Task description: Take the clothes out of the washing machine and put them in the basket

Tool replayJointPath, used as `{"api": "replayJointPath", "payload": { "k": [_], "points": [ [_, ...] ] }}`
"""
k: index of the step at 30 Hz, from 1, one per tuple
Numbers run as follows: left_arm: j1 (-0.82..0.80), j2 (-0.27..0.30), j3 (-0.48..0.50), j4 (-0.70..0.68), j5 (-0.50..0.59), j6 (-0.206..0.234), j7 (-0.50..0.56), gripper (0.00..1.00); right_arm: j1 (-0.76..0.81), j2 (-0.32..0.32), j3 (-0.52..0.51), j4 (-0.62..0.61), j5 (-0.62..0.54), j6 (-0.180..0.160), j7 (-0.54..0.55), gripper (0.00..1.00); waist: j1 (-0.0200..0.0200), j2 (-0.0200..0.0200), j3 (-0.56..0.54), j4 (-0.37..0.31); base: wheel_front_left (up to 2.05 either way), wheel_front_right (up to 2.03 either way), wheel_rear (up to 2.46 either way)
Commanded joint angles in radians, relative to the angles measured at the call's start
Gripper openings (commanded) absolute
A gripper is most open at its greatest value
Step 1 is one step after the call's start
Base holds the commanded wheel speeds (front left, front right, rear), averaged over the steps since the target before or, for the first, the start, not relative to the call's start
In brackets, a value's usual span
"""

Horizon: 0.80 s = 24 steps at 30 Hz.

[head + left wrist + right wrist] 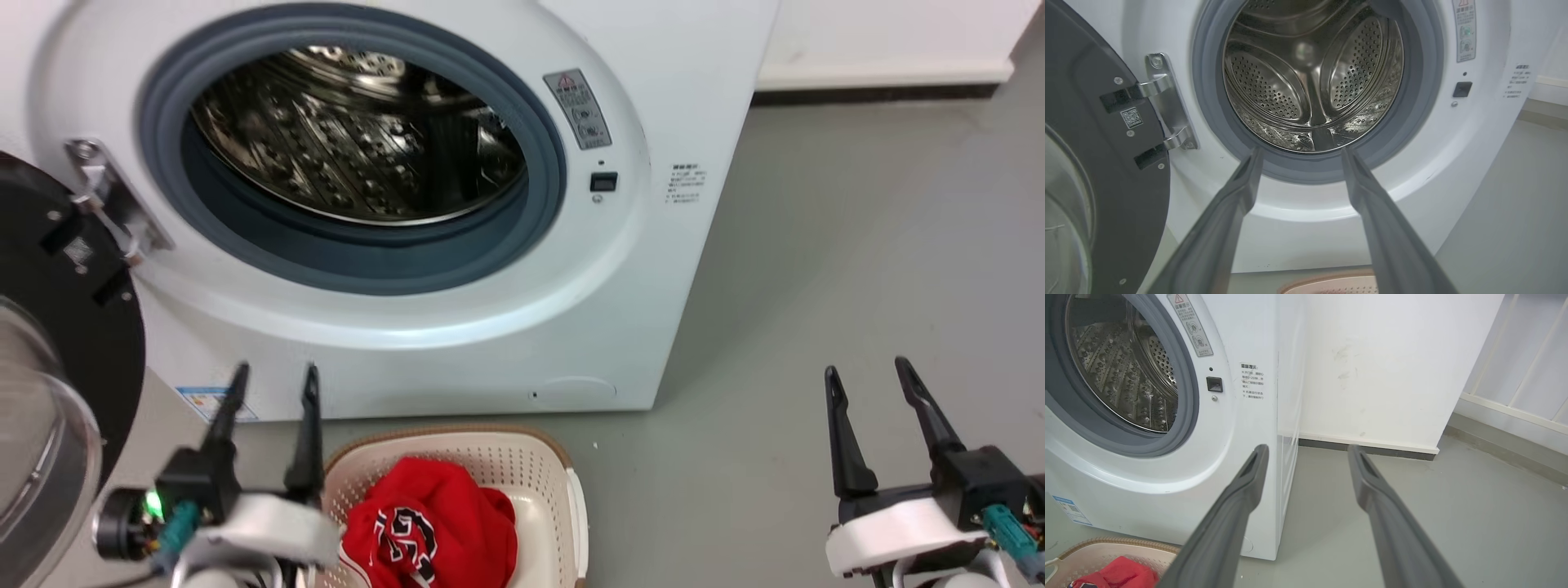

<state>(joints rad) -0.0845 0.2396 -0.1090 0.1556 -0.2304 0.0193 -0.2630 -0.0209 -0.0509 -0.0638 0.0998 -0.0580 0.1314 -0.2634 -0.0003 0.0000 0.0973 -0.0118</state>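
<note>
Both sets of jaws are spread wide with nothing between them. The left gripper hovers low in front of the washing machine, and the basket sits just below and to the right of its jaws with the red clothes piled inside. Straight ahead of those jaws, the drum looks bare as far as the views reach, so the unloading step seems basically done. The next move is probably just drawing the arms back and down, away from the machine.

The right gripper hangs well off to the side over open floor, with the machine's corner ahead and to its left. The open door sticks out just left of the left jaws, so it could get bumped on a reach.
</note>
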Motion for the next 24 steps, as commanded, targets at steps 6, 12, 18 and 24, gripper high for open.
{"api": "replayJointPath", "payload": {
  "k": [6,12,18,24],
  "points": [
    [0.126,-0.068,0.037,-0.057,0.063,-0.025,-0.003,1.00,0.062,0.001,0.008,-0.013,0.027,-0.001,-0.002,1.00,0.0003,0.0000,-0.071,0.013,0.00,0.00,0.00],
    [0.184,-0.114,0.073,-0.076,0.097,-0.046,-0.003,1.00,0.093,0.001,0.002,-0.018,0.044,-0.001,-0.002,1.00,0.0003,0.0000,-0.094,0.009,0.00,0.00,0.00],
    [0.194,-0.129,0.084,-0.083,0.154,-0.055,-0.003,1.00,0.097,0.001,-0.003,-0.021,0.034,-0.001,-0.002,1.00,0.0003,0.0000,-0.099,0.006,0.00,0.00,0.00],
    [0.189,-0.139,0.104,-0.083,0.169,-0.065,-0.003,1.00,0.089,0.001,-0.002,-0.021,0.035,-0.001,-0.002,1.00,0.0003,0.0000,-0.096,0.000,0.00,0.00,0.00]
  ]
}}
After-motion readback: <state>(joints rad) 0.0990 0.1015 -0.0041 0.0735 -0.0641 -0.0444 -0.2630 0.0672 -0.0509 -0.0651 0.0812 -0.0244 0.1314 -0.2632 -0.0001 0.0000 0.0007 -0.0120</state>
